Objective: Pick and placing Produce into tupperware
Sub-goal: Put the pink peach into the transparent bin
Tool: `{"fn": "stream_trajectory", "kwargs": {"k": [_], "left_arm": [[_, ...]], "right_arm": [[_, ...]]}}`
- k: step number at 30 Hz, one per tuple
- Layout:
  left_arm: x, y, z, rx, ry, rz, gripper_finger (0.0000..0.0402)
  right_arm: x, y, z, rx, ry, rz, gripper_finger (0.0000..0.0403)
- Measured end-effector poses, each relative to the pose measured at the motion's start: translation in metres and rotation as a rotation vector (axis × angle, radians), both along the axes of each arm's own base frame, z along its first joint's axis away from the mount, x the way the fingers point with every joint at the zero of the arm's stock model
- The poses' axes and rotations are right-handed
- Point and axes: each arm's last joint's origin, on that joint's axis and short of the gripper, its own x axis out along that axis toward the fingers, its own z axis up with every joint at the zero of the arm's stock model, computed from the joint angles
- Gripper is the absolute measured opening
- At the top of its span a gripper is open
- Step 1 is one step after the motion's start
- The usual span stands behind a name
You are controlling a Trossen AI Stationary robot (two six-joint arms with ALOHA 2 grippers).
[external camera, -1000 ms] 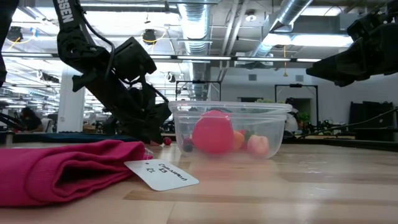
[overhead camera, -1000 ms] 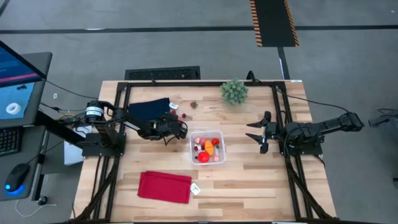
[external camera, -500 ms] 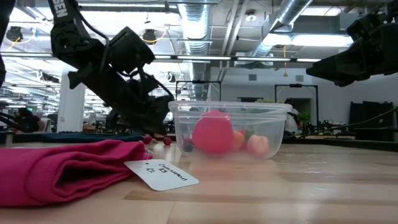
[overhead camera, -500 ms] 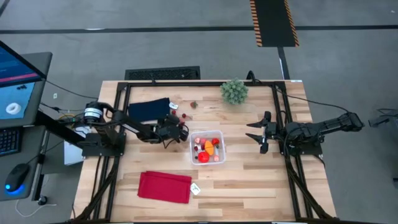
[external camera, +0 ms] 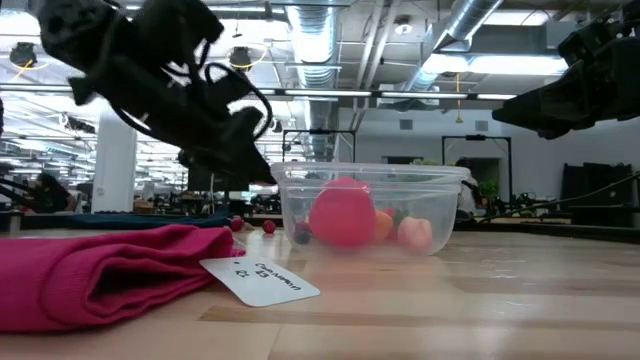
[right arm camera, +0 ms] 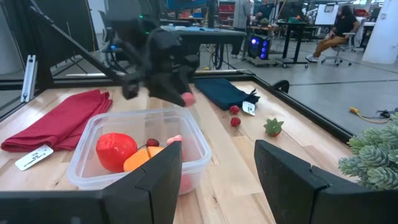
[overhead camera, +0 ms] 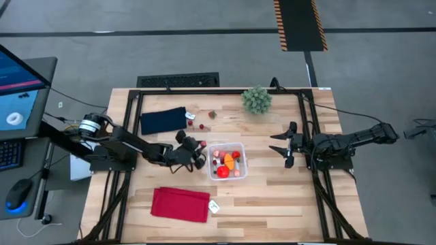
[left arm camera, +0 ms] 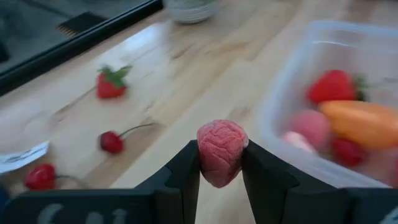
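The clear tupperware (overhead camera: 227, 161) stands at mid table with several red, pink and orange produce pieces inside. My left gripper (overhead camera: 201, 151) is just left of it, above the table, shut on a pink raspberry (left arm camera: 222, 151). A strawberry (left arm camera: 110, 84) and two cherries (left arm camera: 112, 142) lie on the wood beyond it. My right gripper (overhead camera: 281, 145) waits open, right of the tupperware (right arm camera: 138, 151). My left gripper pinches the pink raspberry by its two sides (left arm camera: 206, 155) between its two fingertips. The raspberry is lifted clear of the table, beside the tupperware's left wall (left arm camera: 280, 106).
A navy cloth (overhead camera: 163, 120) lies at the far left, a red cloth (overhead camera: 180, 204) with a white tag (overhead camera: 214, 207) near the front edge. A green spiky plant ball (overhead camera: 257, 99) stands at the far edge. A black frame rims the table.
My left gripper has risen from the table and gone right, toward the tupperware's left wall, and a little toward the near edge. The arm has lifted and its elbow has drawn back.
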Motion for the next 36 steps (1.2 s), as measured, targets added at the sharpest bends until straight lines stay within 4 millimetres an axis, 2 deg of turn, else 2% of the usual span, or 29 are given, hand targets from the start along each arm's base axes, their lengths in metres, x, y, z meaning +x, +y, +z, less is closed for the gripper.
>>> {"fn": "stream_trajectory", "kwargs": {"k": [9, 16, 24, 30, 36], "left_arm": [[-0.009, -0.031, 0.024, 0.048, -0.039, -0.169, 0.0094], [-0.012, -0.048, 0.031, 0.017, -0.058, -0.332, 0.0094], [-0.01, -0.059, 0.033, -0.104, -0.068, -0.643, 0.01], [-0.01, -0.06, 0.033, -0.11, -0.073, -0.688, 0.0122], [-0.007, -0.059, 0.037, -0.104, -0.117, -0.729, 0.0163]], "right_arm": [[0.0, 0.0, 0.0, 0.0, 0.0, 0.0, 0.0224], [0.0, 0.0, 0.0, 0.0, 0.001, 0.0, 0.0224], [0.0, 0.0, 0.0, 0.0, 0.0, 0.0, 0.0224], [0.0, 0.0, 0.0, 0.0, 0.0, 0.0, 0.0224], [0.0, 0.0, 0.0, 0.0, 0.0, 0.0, 0.0224]]}}
